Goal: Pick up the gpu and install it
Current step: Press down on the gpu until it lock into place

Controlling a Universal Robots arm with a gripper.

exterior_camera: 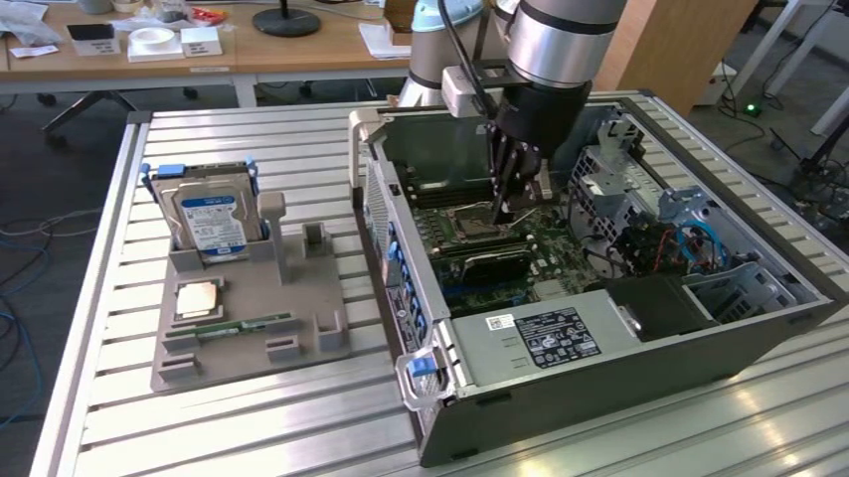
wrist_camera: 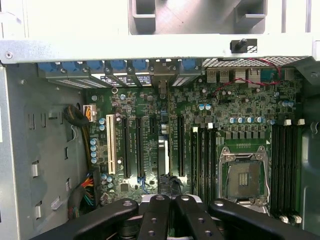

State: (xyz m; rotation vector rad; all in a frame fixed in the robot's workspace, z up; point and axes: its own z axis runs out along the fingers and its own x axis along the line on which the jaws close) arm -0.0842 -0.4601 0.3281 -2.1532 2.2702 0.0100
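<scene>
The gpu (exterior_camera: 498, 263) is a flat black card standing on edge in a slot of the motherboard (exterior_camera: 564, 260), inside the open computer case (exterior_camera: 584, 343). In the wrist view the gpu (wrist_camera: 162, 155) shows edge-on as a thin pale strip between the long black slots. My gripper (exterior_camera: 510, 221) hangs inside the case just above the card, with its fingers (wrist_camera: 156, 217) shut together. I cannot tell whether they touch the card's upper edge. Nothing shows pinched between them.
Beside the case, on the exterior view's left, a grey holder (exterior_camera: 253, 328) carries a silver hard drive (exterior_camera: 210, 221), a processor chip (exterior_camera: 198, 298) and a green memory stick (exterior_camera: 246, 325). The empty processor socket (wrist_camera: 245, 175) lies close to the gripper. Case walls and the drive cage (exterior_camera: 650, 224) surround it.
</scene>
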